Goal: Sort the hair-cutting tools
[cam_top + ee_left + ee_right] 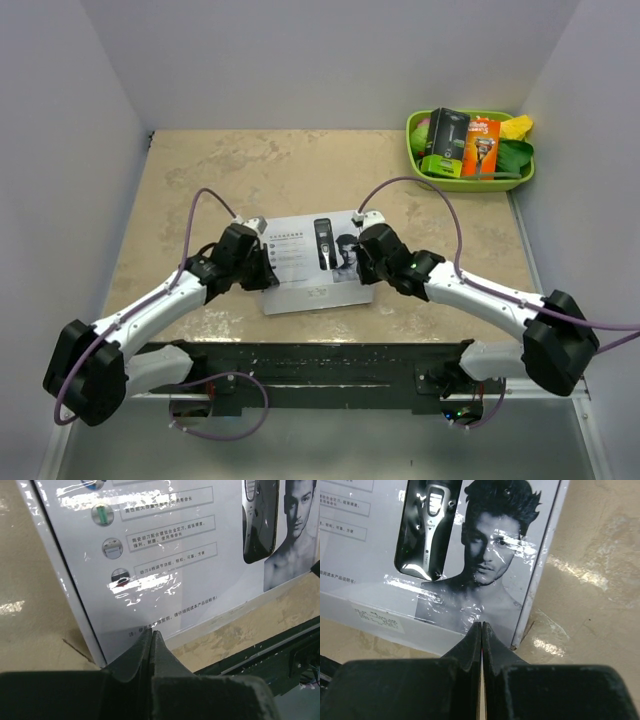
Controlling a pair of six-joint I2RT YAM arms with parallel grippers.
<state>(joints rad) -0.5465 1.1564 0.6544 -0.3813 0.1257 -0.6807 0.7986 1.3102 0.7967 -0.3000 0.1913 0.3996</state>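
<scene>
Left wrist and right wrist views: your left gripper (151, 636) and right gripper (481, 626), fingers pressed together, meet the clipper box's (165, 595) near corners, probably to move it.

Slim black-and-silver clipper (427, 527), framed in white box (360, 555)

Pale grey walls (330, 60) enclose a beige mottled table (300, 170) (glare-streaked).
</scene>
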